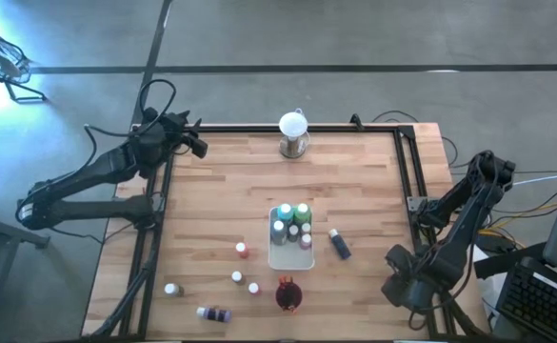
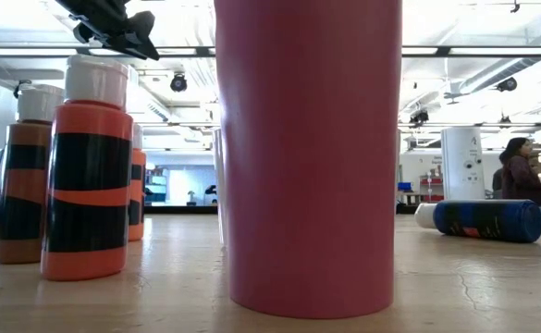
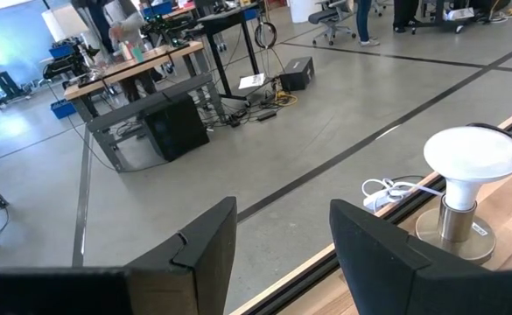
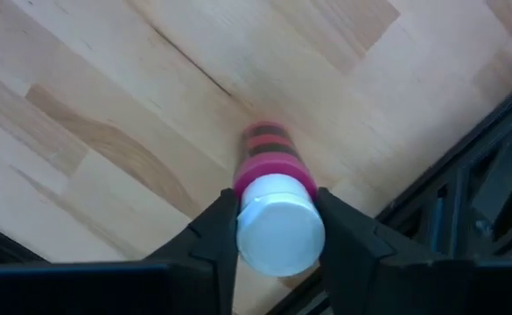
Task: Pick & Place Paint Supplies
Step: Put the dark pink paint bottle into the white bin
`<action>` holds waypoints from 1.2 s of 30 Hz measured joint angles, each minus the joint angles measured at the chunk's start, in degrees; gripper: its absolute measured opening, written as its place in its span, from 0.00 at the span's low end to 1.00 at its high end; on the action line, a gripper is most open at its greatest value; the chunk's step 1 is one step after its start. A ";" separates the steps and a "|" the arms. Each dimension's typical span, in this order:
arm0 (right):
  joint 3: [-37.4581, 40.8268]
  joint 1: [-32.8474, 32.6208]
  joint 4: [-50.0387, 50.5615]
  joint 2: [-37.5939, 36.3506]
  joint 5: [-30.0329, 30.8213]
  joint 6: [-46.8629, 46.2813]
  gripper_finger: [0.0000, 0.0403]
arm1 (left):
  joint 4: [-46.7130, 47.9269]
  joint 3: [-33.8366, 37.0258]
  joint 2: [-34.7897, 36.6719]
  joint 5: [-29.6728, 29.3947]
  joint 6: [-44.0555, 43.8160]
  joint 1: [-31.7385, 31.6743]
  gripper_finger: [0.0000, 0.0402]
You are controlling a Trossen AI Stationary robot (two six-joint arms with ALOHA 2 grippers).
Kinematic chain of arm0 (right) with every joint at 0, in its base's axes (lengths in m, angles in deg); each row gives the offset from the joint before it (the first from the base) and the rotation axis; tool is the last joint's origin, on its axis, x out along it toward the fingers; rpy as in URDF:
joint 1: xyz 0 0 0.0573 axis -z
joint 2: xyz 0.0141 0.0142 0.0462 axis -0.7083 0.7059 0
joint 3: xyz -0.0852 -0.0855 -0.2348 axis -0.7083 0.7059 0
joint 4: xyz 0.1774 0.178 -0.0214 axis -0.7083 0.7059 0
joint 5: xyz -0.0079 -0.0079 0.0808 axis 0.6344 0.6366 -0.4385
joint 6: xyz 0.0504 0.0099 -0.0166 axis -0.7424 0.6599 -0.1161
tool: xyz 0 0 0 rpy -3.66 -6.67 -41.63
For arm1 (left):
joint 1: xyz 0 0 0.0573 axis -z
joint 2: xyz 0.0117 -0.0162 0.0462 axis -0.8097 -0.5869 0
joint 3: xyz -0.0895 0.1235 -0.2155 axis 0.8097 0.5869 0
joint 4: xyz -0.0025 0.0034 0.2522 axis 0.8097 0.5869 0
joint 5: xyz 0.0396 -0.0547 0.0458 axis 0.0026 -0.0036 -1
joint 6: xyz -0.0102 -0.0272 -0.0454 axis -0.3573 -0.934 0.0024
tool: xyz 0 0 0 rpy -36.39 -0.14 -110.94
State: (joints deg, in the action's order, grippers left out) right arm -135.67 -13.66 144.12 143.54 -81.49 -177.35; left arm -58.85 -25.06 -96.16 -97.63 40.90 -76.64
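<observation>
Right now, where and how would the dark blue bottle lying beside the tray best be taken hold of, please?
Grip the blue bottle across the middle of its round body, coming straight down from above. It lies on its side right of the tray, so its cap points sideways, not up.

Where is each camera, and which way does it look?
High view: above, looking straight down at the table; both arms show.
Low view: at tabletop height, facing the red cup; an arm overhead.
Left wrist: past the open left tool toward the white globe, also in the high view.
Right wrist: down at a pink bottle between the right tool.
</observation>
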 joint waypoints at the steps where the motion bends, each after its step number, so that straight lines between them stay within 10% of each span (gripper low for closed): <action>1: 0.14 0.00 -0.48 -0.16 -0.09 0.03 0.28 | 0.00 0.00 0.00 0.00 0.00 0.01 0.47; 18: -4.50 1.25 -0.20 -1.76 3.58 1.06 0.28 | 0.00 0.00 0.00 0.01 0.00 0.00 0.47; 36: -18.53 15.21 2.99 -1.87 17.12 26.76 0.28 | 0.00 0.00 0.00 0.00 0.00 0.00 0.47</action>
State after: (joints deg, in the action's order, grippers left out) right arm -154.20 1.55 147.11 141.68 -64.36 -150.58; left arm -58.85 -25.06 -96.16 -97.63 40.90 -76.64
